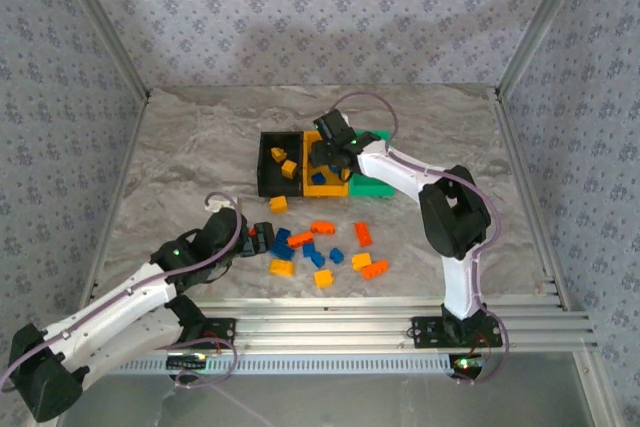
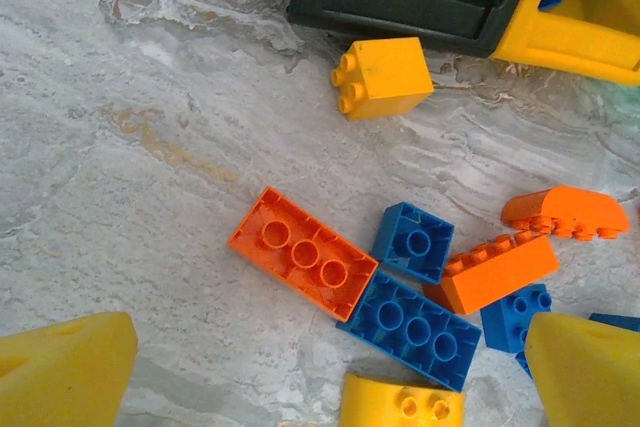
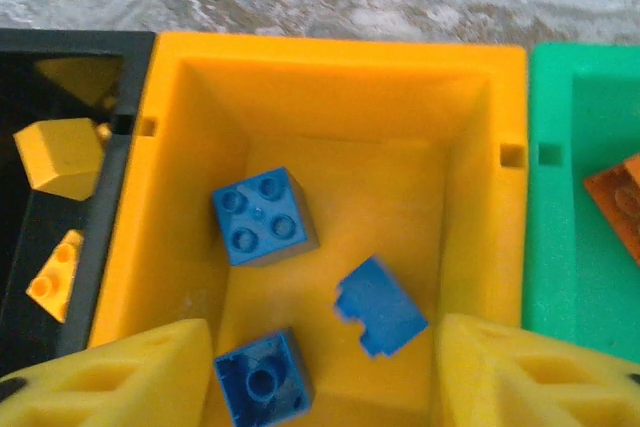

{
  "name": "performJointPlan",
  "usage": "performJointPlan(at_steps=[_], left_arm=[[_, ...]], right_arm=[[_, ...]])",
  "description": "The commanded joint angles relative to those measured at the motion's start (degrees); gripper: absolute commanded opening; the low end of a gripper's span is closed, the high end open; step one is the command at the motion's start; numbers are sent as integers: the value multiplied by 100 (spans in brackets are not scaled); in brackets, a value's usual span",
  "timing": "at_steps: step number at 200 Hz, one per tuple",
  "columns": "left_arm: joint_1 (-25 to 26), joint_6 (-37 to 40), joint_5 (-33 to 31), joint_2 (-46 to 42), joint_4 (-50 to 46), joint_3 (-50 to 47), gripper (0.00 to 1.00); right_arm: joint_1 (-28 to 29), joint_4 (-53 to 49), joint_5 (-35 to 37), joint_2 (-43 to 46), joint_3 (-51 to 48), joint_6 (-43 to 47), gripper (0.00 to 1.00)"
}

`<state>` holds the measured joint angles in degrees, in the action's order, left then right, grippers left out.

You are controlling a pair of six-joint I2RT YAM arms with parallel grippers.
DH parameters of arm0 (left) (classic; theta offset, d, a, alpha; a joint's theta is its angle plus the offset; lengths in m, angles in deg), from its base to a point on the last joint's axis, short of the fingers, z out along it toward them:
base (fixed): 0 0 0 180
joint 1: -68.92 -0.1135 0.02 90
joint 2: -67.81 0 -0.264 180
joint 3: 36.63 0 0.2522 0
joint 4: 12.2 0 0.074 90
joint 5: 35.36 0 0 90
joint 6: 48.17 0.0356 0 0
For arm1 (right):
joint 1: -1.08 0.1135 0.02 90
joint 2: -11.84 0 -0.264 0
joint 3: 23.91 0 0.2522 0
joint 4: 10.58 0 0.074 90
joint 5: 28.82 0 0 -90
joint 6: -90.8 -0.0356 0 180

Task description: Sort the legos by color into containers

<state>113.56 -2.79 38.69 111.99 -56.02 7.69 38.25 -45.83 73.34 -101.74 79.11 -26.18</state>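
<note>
From left wrist, reveals orange and blue legos (image 2: 410, 330) loose on bench (image 2: 120, 147) between wide-open, empty left jaws. From right wrist, reveals three blue legos (image 3: 258, 215) inside yellow container (image 3: 470, 177), one blurred between parted, empty right jaws.

table (image 1: 190, 157): grey marbled top | walls (image 1: 300, 7): floral-patterned | rail (image 1: 340, 325): aluminium, near edge

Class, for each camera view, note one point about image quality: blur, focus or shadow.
Right wrist view: one blue brick in the yellow-orange bin looks motion-blurred, the square blue brick beside it sharp. Left wrist view: the fingertips of the left gripper are soft, the orange brick crisp. Top external view: even light, a broad soft shadow on the back wall.
</note>
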Motion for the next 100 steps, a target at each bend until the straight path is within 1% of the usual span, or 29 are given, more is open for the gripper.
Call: performJointPlan(at_steps=[1,14,29,40,55,64,79,100], left_arm=[[-44,81,-136,-2,-158,2,100],[-99,82,-106,107,-76,-18,99],[-224,158,87,338,246,-51,100],[-327,279,231,598,570,-38,99],[-329,500,193,1032,985,77,97],[-302,644,86,1306,1232,169,95],[-185,828,-225,1764,1622,279,94],[-4,907,-658,2368,2119,396,92]], right_arm=[[70,20,-41,448,140,89,70],[145,152,-31,746,-119,91,71],[234,358,-31,1119,-525,57,72],[295,495,-32,1362,-851,-2,72],[350,662,-51,1658,-1283,-122,72],[360,748,-73,1820,-1550,-194,72],[355,860,-69,2117,-1913,-287,72],[322,942,-5,2491,-2396,-321,73]])
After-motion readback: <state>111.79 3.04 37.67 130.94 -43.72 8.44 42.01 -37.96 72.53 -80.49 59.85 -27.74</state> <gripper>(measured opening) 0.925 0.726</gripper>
